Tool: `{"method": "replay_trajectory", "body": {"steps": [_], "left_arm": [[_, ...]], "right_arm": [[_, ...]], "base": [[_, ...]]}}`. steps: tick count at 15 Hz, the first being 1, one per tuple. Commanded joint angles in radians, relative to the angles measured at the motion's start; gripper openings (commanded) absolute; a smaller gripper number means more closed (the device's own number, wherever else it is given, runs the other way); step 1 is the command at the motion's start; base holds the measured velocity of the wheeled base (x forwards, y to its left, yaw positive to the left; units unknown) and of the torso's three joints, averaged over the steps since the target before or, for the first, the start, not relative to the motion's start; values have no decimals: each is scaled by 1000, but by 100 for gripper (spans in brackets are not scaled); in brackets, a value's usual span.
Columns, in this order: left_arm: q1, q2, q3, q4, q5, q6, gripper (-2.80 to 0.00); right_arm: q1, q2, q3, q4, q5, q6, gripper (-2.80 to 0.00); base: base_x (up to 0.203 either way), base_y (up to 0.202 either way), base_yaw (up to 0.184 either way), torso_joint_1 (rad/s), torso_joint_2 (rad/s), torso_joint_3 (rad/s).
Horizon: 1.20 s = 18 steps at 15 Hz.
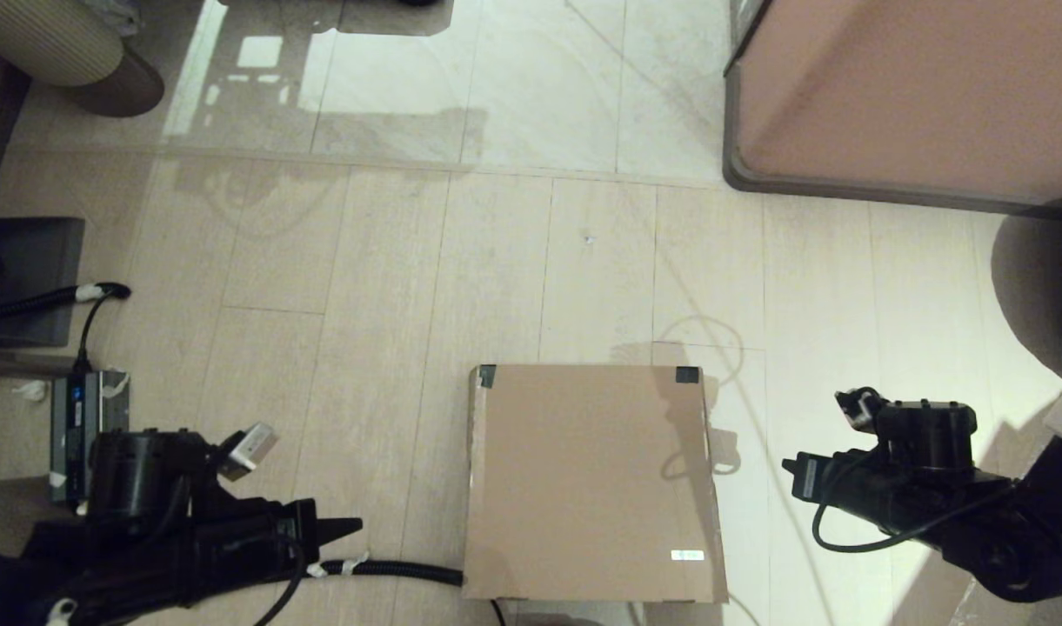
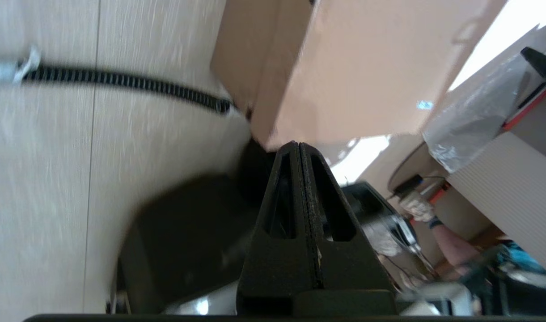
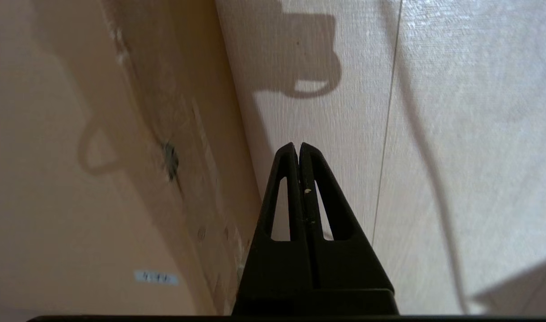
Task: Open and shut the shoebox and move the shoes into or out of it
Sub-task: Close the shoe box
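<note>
Shoebox (image 1: 591, 482) sits on the floor (image 1: 391, 287) w/ lid down flat, dark tape at its two far corners, small white label (image 1: 687, 555) near the front-right corner; shoes not visible. Left gripper (image 1: 352, 526) is raised at the box's left, fingers pressed together, tip pointing at the box, apart from it. Right gripper (image 1: 791, 469) sits to the box's right, fingers also pressed together, holding nothing, not touching.

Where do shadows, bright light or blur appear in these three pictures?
Head view: an arm shadow lies on the closed brown cardboard shoebox, with bright window patches on the pale floor. Left wrist view: the floor and black corrugated cable are smeared; a glaring white corner. Right wrist view: a looped cable shadow crosses floor and box.
</note>
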Motion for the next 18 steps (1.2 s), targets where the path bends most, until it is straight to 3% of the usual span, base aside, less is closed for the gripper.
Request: {"method": "replay_trajectory", "body": {"steps": [1,4,7,11,18], "left_arm": [[-34,163,-19,-81,10,-1,-280],[-99,265,-99,-160,92,-7,-280],[-151,319,-188,-164,143,-70,-280],[-263,403,-253,-165,230,-136,-280],[-309,524,-358,-206,459,-139,-280]], "right_arm": [[16,104,-39,-39,30,2,-280],[66,209,-74,-100,63,-1,-280],[81,315,-105,-237,59,-12,-280],[120,318,-78,-260,32,-14,-280],[154,344,-75,-265,12,-13,-280]], "base": [[0,0,0,0,0,0],[0,0,0,0,0,0],[0,0,0,0,0,0],[0,0,0,0,0,0],[0,0,0,0,0,0]]}}
